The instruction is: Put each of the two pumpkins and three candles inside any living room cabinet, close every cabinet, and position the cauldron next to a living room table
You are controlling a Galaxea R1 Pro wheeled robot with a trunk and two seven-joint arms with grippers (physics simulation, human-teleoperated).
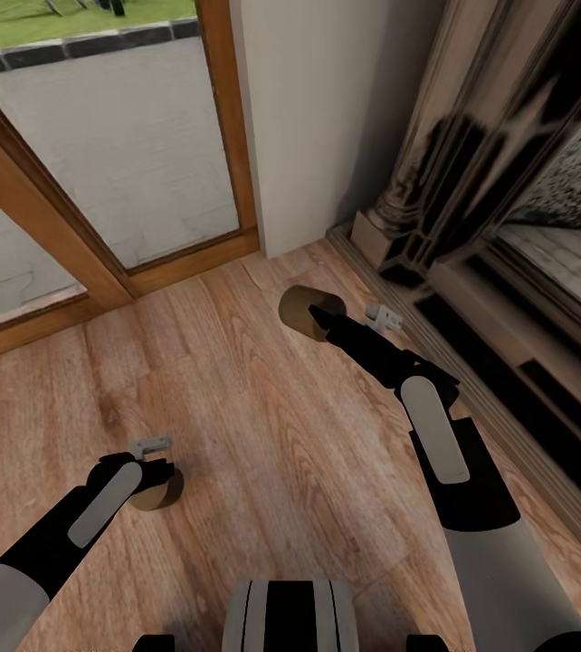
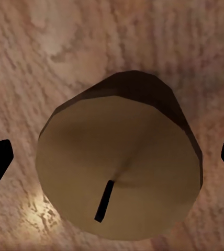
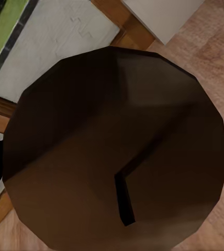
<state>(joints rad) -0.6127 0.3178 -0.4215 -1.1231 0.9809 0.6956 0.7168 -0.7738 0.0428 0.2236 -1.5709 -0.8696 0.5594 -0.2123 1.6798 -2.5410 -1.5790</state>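
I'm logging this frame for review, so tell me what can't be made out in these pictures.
- Left gripper: head view, the arm covers the fingers, and the left wrist view cuts the fingertips off at its edges; contact with the left candle is unclear.
- Right candle: right wrist view, its flat top hides the fingers; the right gripper's grip is unclear.
- Fireplace: head view, cut off by the edge.

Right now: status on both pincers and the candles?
Left pincer open, straddling a candle standing on the wood floor. Right pincer shut on second candle, held off the floor. Fireplace close on the right.
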